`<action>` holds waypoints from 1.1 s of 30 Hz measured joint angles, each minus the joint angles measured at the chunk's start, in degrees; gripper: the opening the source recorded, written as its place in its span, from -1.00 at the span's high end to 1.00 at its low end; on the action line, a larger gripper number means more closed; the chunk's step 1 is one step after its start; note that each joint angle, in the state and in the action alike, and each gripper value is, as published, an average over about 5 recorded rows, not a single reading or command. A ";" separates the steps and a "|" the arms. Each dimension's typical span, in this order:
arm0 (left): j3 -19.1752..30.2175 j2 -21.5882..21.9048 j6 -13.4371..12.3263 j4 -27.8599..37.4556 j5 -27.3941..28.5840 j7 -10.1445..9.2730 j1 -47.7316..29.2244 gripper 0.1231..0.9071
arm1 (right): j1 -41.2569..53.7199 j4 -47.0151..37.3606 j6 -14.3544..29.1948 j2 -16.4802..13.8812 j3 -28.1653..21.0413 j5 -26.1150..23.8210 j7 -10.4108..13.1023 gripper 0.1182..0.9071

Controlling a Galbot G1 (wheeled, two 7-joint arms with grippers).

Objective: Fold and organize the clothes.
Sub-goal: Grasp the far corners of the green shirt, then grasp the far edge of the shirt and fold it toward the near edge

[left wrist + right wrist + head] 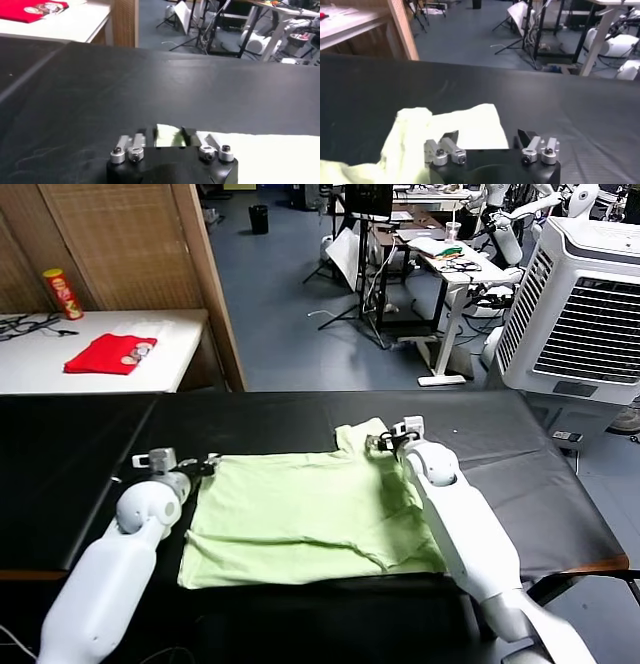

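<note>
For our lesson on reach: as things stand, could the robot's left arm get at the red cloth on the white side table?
Probably not: the red cloth lies on a separate white table beyond the black table, and the left gripper is at the green T-shirt.

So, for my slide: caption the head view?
Both grippers at the far corners of a green T-shirt.

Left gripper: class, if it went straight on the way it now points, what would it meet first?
Probably just bare black table. The left gripper sits at the T-shirt far corner, pointing across the table, and nothing stands ahead until its far edge.
</note>
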 joint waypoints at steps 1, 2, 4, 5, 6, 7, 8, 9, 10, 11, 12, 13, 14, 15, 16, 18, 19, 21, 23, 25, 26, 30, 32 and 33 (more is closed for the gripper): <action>-0.03 0.01 -0.13 -0.24 -0.12 0.28 0.18 0.86 | -0.15 0.07 0.38 0.00 0.13 -0.10 -0.01 0.73; -0.05 0.03 -0.25 -0.52 -0.25 0.55 0.33 0.91 | -0.30 0.16 0.73 0.00 0.24 -0.14 0.01 0.83; -0.09 0.03 -0.43 -1.05 -0.44 0.93 0.48 0.99 | -0.58 0.35 1.48 -0.02 0.46 -0.24 0.12 0.94; -0.11 0.00 -0.52 -1.26 -0.47 1.06 0.49 0.98 | -0.71 0.45 1.93 -0.03 0.57 -0.32 0.22 0.97; -0.12 -0.06 -0.64 -1.40 -0.45 1.17 0.46 0.98 | -0.80 0.50 2.44 -0.04 0.68 -0.45 0.36 0.98; -0.12 -0.14 -0.79 -1.49 -0.37 1.27 0.39 0.99 | -0.86 0.49 3.12 -0.03 0.80 -0.64 0.53 0.99; -0.12 -0.24 -1.02 -1.50 -0.23 1.35 0.29 0.99 | -0.87 0.42 4.02 0.00 0.92 -0.88 0.73 0.99; -0.10 -0.36 -1.30 -1.46 -0.04 1.41 0.14 0.99 | -0.82 0.27 5.07 0.04 1.03 -1.17 0.89 0.99; -0.05 -0.48 -1.62 -1.36 0.20 1.46 -0.05 0.99 | -0.72 0.05 6.29 0.08 1.14 -1.47 1.02 0.99; 0.03 -0.62 -1.96 -1.23 0.46 1.50 -0.29 0.99 | -0.58 -0.20 7.59 0.12 1.28 -1.71 1.12 0.99; 0.14 -0.78 -2.32 -1.01 0.76 1.52 -0.62 0.99 | -0.45 -0.43 8.88 0.13 1.43 -1.89 1.19 0.99; 0.26 -0.98 -2.63 -0.74 1.06 1.53 -1.03 0.99 | -0.34 -0.61 10.06 0.11 1.60 -2.01 1.23 0.99; 0.37 -1.22 -2.90 -0.39 1.34 1.53 -1.51 0.99 | -0.30 -0.74 11.15 0.05 1.77 -2.06 1.25 0.99; 0.47 -1.50 -3.16 0.06 1.60 1.50 -2.08 0.99 | -0.34 -0.75 12.07 -0.07 1.97 -2.04 1.24 0.99; 0.54 -1.80 -3.36 0.56 1.83 1.43 -2.72 0.99 | -0.48 -0.65 12.76 -0.24 2.15 -1.94 1.17 0.99; 0.60 -2.34 -3.63 1.44 2.11 1.25 -3.95 0.99 | -0.96 -0.17 13.39 -0.74 2.44 -1.61 0.82 0.99; 0.59 -2.52 -3.71 1.75 2.18 1.15 -4.48 0.99 | -1.29 0.27 13.21 -1.07 2.55 -1.31 0.56 0.99; 0.50 -2.58 -3.78 1.93 2.23 1.03 -5.12 0.99 | -2.14 1.50 12.05 -1.83 2.72 -0.66 0.09 0.99; 0.32 -2.31 -3.77 1.54 2.20 0.95 -5.21 0.99 | -3.22 3.22 10.21 -2.74 3.03 -0.06 -0.14 0.99; -0.01 -1.74 -3.70 0.50 2.06 0.85 -4.76 0.99 | -4.42 5.22 8.44 -3.64 3.46 0.55 -0.04 0.99; -0.26 -1.37 -3.65 -0.30 1.97 0.80 -4.34 0.99 | -5.11 6.34 7.55 -4.11 3.74 1.02 0.14 0.99; -1.65 0.52 -3.32 -4.86 1.43 0.53 -1.29 0.99 | -8.48 11.51 3.98 -6.15 5.08 3.40 1.05 0.99; -2.47 1.60 -3.08 -7.63 1.24 0.42 1.02 0.99 | -10.29 14.30 2.34 -7.21 5.61 4.27 1.44 0.99; -2.90 2.13 -2.97 -9.05 1.20 0.40 2.27 0.99 | -11.15 15.65 1.61 -7.72 5.81 4.65 1.72 0.99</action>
